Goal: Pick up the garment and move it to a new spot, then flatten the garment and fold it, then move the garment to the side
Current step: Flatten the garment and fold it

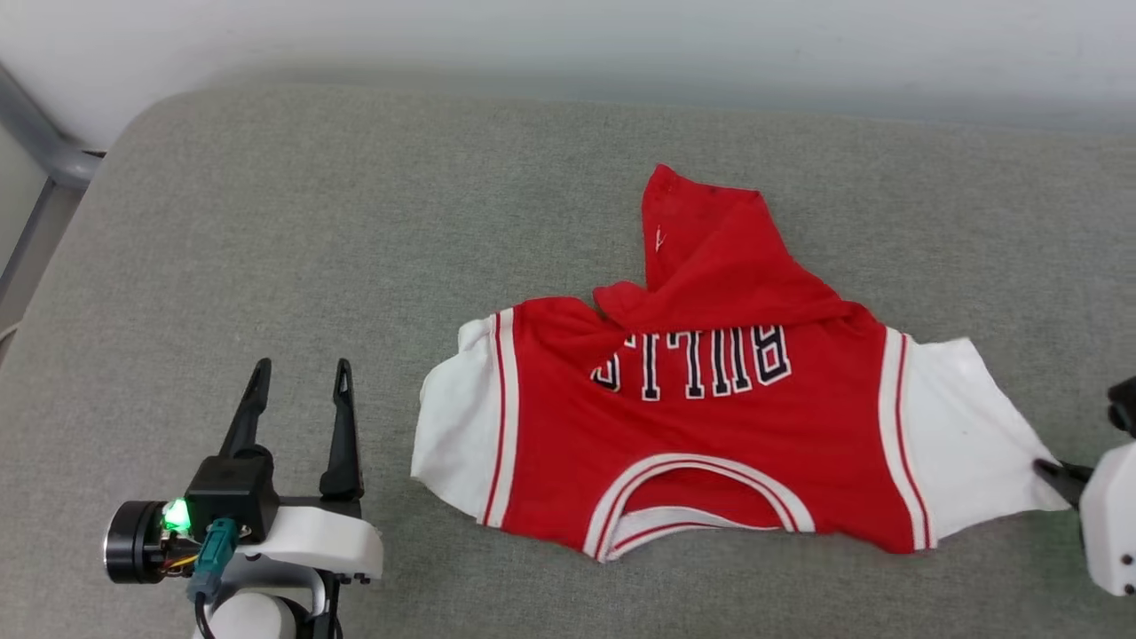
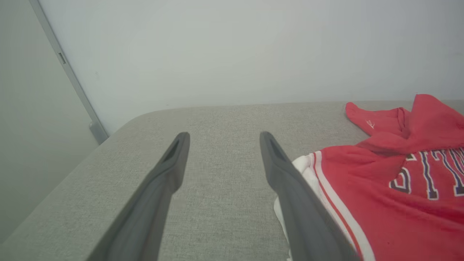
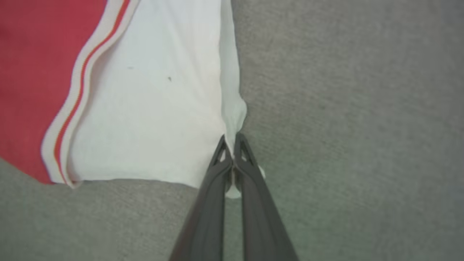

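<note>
Across the middle of the grey fabric cushion (image 1: 266, 222), found the red white-sleeved T-shirt (image 1: 710, 426) rumpled, sleeve corner clamped in the dark-fingered right gripper (image 3: 231, 138), left gripper (image 1: 302, 368) agape beside it; probably wanted a low outward tug.

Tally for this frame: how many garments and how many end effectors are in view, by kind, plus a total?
Garments: 1, the red and white T-shirt
End effectors: 2, left end effector open, right end effector shut on the T-shirt
Total: 3

Open grey cushion (image 1: 266, 222) left of garment (image 1: 710, 417), wall (image 1: 568, 35) close behind, metal rail (image 1: 40, 133) at far-left corner
</note>
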You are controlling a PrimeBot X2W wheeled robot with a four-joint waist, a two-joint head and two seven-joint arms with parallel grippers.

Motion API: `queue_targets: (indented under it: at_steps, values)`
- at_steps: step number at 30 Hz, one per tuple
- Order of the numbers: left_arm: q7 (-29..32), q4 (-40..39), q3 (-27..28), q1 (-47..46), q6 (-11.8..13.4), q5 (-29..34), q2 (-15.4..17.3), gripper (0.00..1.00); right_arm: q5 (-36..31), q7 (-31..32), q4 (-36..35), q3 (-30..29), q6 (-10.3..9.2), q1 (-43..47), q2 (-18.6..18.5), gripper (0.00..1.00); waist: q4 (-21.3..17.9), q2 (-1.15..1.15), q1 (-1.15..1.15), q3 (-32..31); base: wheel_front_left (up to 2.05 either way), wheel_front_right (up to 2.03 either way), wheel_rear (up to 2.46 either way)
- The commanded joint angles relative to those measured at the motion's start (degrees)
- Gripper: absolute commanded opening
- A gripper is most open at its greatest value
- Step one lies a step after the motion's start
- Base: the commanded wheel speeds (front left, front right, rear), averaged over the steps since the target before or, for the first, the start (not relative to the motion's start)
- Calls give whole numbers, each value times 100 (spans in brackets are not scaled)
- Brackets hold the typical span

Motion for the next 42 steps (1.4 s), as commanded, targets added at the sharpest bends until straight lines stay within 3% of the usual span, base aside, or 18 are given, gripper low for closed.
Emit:
queue_targets:
  at_steps: [1,9,16,20,25,26,29,36,42]
  values:
    - [-13,5,16,35,-34,45,-16,100,42,-25,33,-29,-11,76,-58,0,-59,0,0,-64,0,0,0]
    - [-13,46,178,-38,-329,188,61,100,335,-251,307,-653,-10,586,-480,0,-194,0,0,-201,0,0,0]
    - [263,252,24,-591,-1043,77,457,100,311,-319,359,-937,-10,902,-344,0,-205,0,0,-306,0,0,0]
    - [1071,274,-192,-1059,-1500,-98,779,100,208,-325,271,-1023,-10,983,-241,0,-215,0,0,-364,0,0,0]
    - [2832,281,-695,-1535,-1722,-781,1196,100,48,-266,116,-1102,-10,1031,-116,0,-257,0,0,-411,0,0,0]
    - [3865,177,-1125,-1738,-1738,-1469,1420,100,-40,-208,14,-1153,-10,1044,-45,0,-296,0,0,-407,0,0,0]
    - [4724,13,-1578,-1993,-1737,-2204,1803,100,-150,-159,-100,-1188,-10,1027,26,0,-351,0,0,-372,0,0,0]
    - [5927,-20,-2513,-2429,-1741,-3279,2237,100,-337,-11,-360,-1277,-10,972,128,0,-466,0,0,-258,0,0,0]
    - [6326,444,-3187,-2705,-1742,-3663,2248,100,-442,109,-543,-1315,-10,878,224,0,-566,0,0,-108,0,0,0]
